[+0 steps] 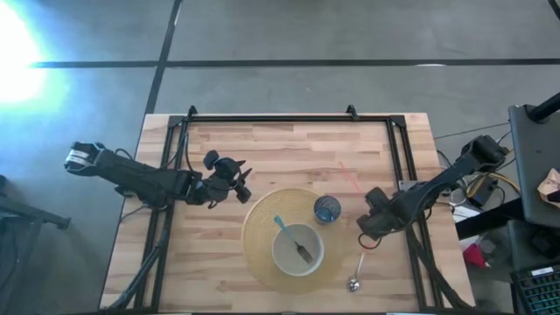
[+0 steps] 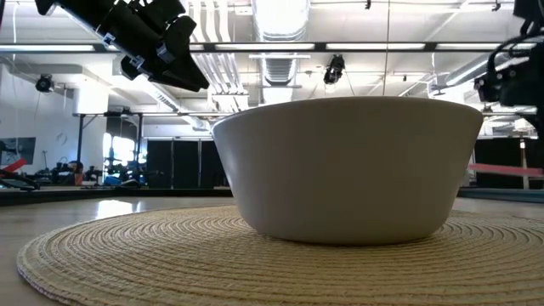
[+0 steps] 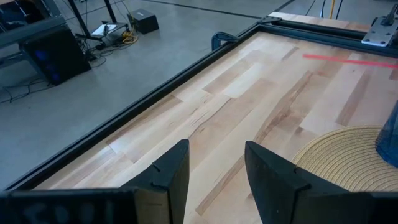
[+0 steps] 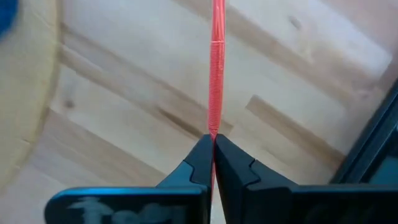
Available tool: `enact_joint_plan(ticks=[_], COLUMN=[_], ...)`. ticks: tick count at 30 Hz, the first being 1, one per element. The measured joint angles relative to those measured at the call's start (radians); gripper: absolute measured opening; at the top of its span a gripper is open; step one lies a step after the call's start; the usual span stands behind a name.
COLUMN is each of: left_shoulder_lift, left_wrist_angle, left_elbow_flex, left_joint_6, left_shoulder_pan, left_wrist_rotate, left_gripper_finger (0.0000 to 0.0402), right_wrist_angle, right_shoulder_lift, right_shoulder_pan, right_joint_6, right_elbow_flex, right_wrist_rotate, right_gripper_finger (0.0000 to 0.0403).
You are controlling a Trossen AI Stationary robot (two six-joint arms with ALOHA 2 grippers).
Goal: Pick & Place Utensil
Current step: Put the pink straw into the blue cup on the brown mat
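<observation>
Standing over the butcher-block table [image 1: 289, 149], I see a round woven placemat [image 1: 262, 254] in the lower middle of the high view, with a white bowl [image 1: 297, 251] sitting on it. A fork with a teal handle [image 1: 291, 238] lies inside the bowl, tines toward the lower right. Just above and right of the bowl, on the mat's edge, stands a small blue cup [image 1: 327, 209].

The right gripper [image 1: 367, 234] hangs at the right of the mat, low over the wood. In the right wrist view its fingers [image 4: 198, 163] are pinched together on a thin red straw [image 4: 215, 68], which runs straight away from the fingertips across the planks. In the high view a faint red line [image 1: 350, 180] shows on the table above that gripper. Below it, near the table's lower edge, a metal spoon [image 1: 357, 272] lies on the wood, bowl end toward the bottom of the frame.

The left gripper [image 1: 238, 182] hovers at the left of the mat, above bare table. Its fingers [image 3: 168, 171] stand apart with nothing between them, the mat's edge [image 3: 348, 155] showing just beyond.
</observation>
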Motion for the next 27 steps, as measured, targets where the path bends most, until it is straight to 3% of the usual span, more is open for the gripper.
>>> enact_joint_plan(ticks=[14,22,27], left_shoulder_lift=[0.0,0.0,0.0], left_wrist_angle=[0.0,0.001,0.019], left_elbow_flex=[0.0,0.0,0.0], left_joint_6=[0.0,-0.008,-0.008], left_shoulder_pan=[0.0,0.0,0.0], left_wrist_rotate=[0.0,0.0,0.004], left_gripper_finger=[0.0149,0.0149,0.0149], right_wrist_angle=[-0.009,0.023,0.202], right_shoulder_lift=[-0.277,-0.318,-0.316], right_shoulder_pan=[0.0,0.0,0.0], right_joint_6=[-0.169,-0.345,-0.543], right_elbow_flex=[0.057,0.135,0.137], right_wrist_rotate=[0.281,0.47,0.535], right_gripper_finger=[0.0008,0.0008,0.0008])
